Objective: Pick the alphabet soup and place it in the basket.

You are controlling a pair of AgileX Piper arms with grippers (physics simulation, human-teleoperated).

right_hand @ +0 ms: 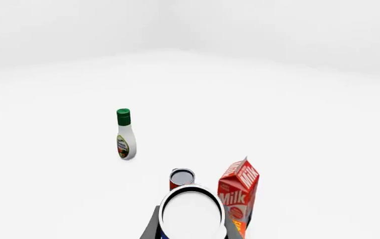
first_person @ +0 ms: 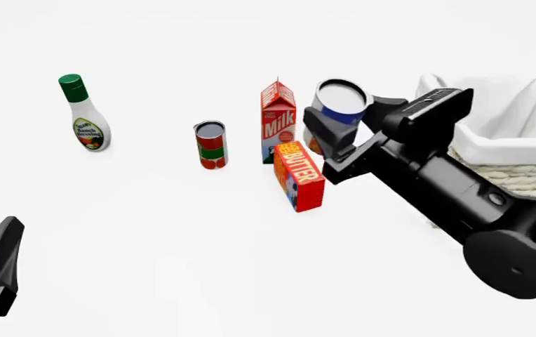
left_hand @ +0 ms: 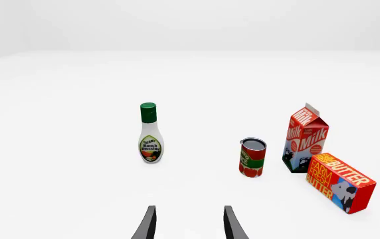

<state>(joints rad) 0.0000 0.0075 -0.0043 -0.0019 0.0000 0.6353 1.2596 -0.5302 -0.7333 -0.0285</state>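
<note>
The right end effector (first_person: pixel 335 125) pinches the alphabet soup (first_person: pixel 340 102) and holds it up off the counter (first_person: pixel 175 232), the can upright with its silver-white top facing the front camera and its blue label showing just below the rim. In the front view the can hangs above and to the right of the milk carton (first_person: pixel 278 121), beside the butter box (first_person: pixel 299 175), and to the left of the basket (first_person: pixel 506 151) — not over it. The basket sits at the right edge of that view, its white cloth lining folded over the wicker wall, partly hidden behind the right arm.

From the right wrist view the pale round top of the can (right_hand: pixel 191 213) fills the space between the two dark fingers (right_hand: pixel 151 226), which sit against its sides.

On the counter, the red-and-green can (first_person: pixel 210 144) stands upright to the left of the milk carton, with a small gap between them. The butter box lies in front of the carton, close to it. The ranch dressing bottle (first_person: pixel 85 116) stands well apart on the far left.

The left end effector (left_hand: pixel 188 224) is spread — its two dark fingers stand apart with bare counter between them, gripping nothing. In the front view it sits low at the left edge, well apart from every item.
</note>
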